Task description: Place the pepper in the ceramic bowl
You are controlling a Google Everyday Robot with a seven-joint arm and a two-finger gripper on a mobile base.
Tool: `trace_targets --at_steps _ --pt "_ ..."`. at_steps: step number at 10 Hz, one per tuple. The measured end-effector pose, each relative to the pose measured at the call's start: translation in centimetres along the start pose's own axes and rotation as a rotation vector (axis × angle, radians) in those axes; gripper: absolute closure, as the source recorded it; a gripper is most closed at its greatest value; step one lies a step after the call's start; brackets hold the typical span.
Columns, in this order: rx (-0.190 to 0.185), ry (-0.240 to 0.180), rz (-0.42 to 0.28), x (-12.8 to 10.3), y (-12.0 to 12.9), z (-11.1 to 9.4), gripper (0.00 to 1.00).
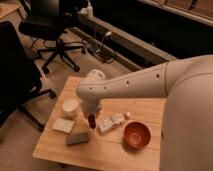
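Note:
The small dark red pepper (91, 121) hangs lengthwise from the tip of my gripper (91, 117), which points down over the left-middle of the wooden table (102, 150) and is shut on it. It is well above the tabletop, between a grey block and a white packet. The round orange-red ceramic bowl (136, 135) stands on the table to the right of the gripper, about a bowl's width away, with nothing visible inside. My large white arm (150, 85) reaches in from the right and hides the table's right end.
A white cup (71, 106) stands left of the gripper. A flat pale pad (63, 125) and the grey block (78, 137) lie below it, the white packet (111, 122) beside the pepper, and a small white ball (128, 115) near the bowl. Office chairs (55, 30) stand behind.

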Motion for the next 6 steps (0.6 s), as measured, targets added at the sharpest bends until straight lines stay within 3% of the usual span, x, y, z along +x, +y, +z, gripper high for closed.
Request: trace_targets --at_steps 6 --pt "0.1 -0.004 0.156 0.9 -10.6 -2.3 0.98"
